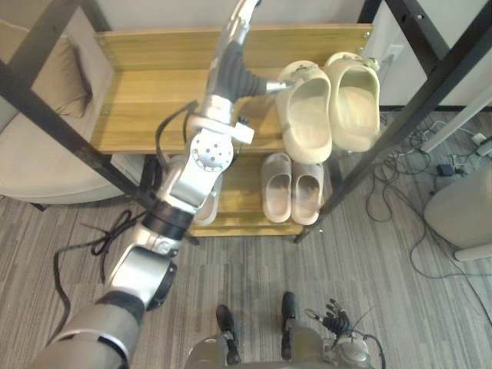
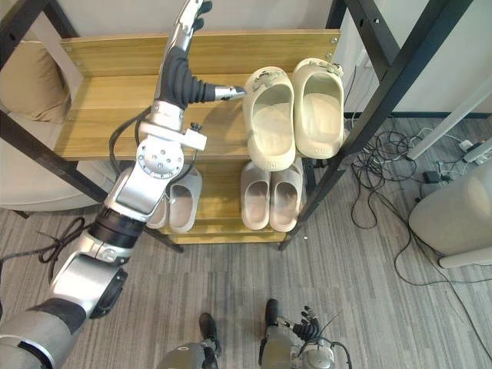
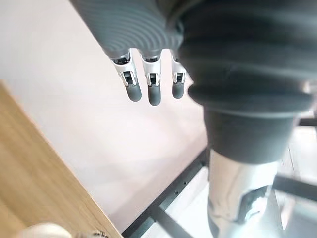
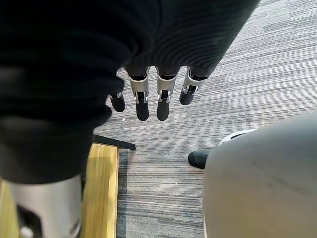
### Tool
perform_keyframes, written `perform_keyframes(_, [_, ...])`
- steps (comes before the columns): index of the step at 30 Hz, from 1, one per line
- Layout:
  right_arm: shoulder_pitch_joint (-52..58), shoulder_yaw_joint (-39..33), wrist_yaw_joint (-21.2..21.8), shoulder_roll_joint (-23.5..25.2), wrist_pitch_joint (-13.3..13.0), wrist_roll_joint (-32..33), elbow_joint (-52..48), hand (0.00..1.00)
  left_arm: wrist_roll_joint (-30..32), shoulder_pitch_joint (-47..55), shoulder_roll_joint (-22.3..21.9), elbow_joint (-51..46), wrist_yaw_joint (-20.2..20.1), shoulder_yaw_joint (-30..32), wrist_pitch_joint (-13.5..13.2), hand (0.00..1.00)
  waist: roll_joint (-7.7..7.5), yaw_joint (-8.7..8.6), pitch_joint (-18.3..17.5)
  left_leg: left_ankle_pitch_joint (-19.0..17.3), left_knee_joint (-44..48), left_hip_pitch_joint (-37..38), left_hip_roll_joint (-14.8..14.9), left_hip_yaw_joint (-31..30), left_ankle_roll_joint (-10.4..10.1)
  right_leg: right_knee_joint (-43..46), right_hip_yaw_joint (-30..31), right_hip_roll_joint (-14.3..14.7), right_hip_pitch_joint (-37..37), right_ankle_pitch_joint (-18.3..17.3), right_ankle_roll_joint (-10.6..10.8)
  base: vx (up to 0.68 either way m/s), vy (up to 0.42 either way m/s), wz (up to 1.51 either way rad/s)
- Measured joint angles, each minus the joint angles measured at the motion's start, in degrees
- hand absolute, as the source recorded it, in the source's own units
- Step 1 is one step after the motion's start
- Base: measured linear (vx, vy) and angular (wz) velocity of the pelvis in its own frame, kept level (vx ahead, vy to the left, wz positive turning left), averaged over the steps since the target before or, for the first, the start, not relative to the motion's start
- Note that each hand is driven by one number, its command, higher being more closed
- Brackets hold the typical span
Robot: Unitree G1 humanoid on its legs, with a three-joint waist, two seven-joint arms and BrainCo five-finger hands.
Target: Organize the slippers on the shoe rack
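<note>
Reaching over rack [image 2: 100, 115] top shelf, left hand [image 2: 183, 73] holds nothing: fingers [image 3: 153, 91] straight and loose, thumb aimed at cream slippers [image 2: 270, 115]; contact unclear. Cream slippers lie side by side at top shelf's right end. Grey pair [image 2: 269, 192] lies on lower shelf, directly below. Another pair [image 2: 183, 204] lies on lower shelf, partly behind left arm. Right hand [image 2: 306, 323] hangs low over carpet [image 4: 247, 74], its fingers [image 4: 163, 106] relaxed, empty.

One hand raised, the other down.
The left hand [image 2: 187, 34] reaches high, fingers [image 3: 154, 93] straight, thumb out sideways; the right hand [image 1: 332, 315] hangs low, its fingers relaxed.
</note>
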Motion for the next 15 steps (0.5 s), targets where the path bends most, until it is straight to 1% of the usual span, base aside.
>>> perform_keyframes(3, [-0.82, 0.18, 0.01, 0.00, 0.53, -0.03, 1.96, 0.00, -0.98, 6.27, -1.97, -3.58, 0.32, 0.64, -1.12, 0.00, 0.02, 0.15, -1.04, 0.14, -0.61, 0.64, -0.28, -0.01, -0.04, 0.03, 0.00, -0.12, 0.34, -0.15, 0.06, 0.00, 0.000, 0.00])
perform_keyframes(5, [-0.96, 0.18, -0.01, -0.06, 0.55, -0.03, 2.33, 0.00, -0.96, 8.40, -2.94, -4.74, 0.31, 0.92, -1.26, 0.00, 0.04, 0.17, -1.12, 0.24, -0.75, 0.93, -0.33, -0.07, 0.01, -0.02, -0.01, -0.13, 0.64, -0.16, 0.07, 0.00, 0.000, 0.00])
perform_keyframes(6, [-1.06, 0.19, -0.04, -0.07, 0.59, -0.04, 2.99, 0.00, -0.93, 11.77, -4.38, -5.22, 0.35, 1.06, -1.37, 0.00, 0.02, 0.16, -1.49, 0.50, -1.54, 2.06, -0.39, -0.14, -0.07, -0.11, -0.02, -0.09, 1.51, -0.35, 0.14, 0.00, 0.000, 0.00])
perform_keyframes(8, [-1.28, 0.19, -0.04, -0.08, 0.60, -0.04, 3.76, 0.00, -0.92, 13.56, -5.41, -5.22, 0.42, 1.06, -1.38, 0.00, 0.01, 0.21, -1.70, 0.49, -1.70, 2.61, -0.39, -0.18, -0.09, -0.14, -0.07, -0.06, 2.02, -0.52, 0.22, 0.00, 0.000, 0.00])
perform_keyframes(9, [-1.29, 0.22, -0.10, -0.15, 0.71, -0.09, 4.30, 0.00, -0.78, 15.86, -7.13, -5.23, 0.56, 1.05, -1.38, 0.00, -0.01, 0.31, -2.30, 0.66, -2.34, 3.17, -0.44, -0.21, -0.26, -0.10, -0.08, -0.02, 2.24, -0.67, 0.18, 0.00, 0.000, 0.00])
perform_keyframes(12, [-1.48, 0.22, -0.17, -0.11, 0.81, -0.07, 4.87, 0.00, -0.23, 17.72, -8.20, -5.22, 0.81, 1.01, -1.34, 0.00, -0.03, 0.30, -2.33, 0.84, -2.86, 4.12, -0.47, -0.32, -0.23, -0.21, -0.14, 0.04, 3.12, -0.79, 0.28, 0.00, 0.004, 0.01])
perform_keyframes(13, [-1.94, 0.24, -0.24, -0.19, 0.82, -0.07, 5.93, 0.00, 0.39, 18.69, -9.44, -5.06, 1.56, 1.03, -1.31, 0.00, -0.08, 0.29, -2.50, 1.02, -3.48, 4.83, -0.55, -0.65, -0.33, -0.31, -0.28, 0.10, 3.67, -0.90, 0.33, -0.01, 0.008, 0.04])
perform_keyframes(15, [-2.05, 0.25, -0.31, -0.19, 0.84, -0.08, 6.33, 0.00, 0.44, 18.88, -9.88, -4.96, 1.57, 1.01, -1.29, 0.00, -0.12, 0.28, -2.72, 1.15, -3.66, 4.82, -0.61, -1.16, -0.41, -0.46, -0.48, 0.10, 3.86, -0.91, 0.33, -0.01, 0.006, 0.11])
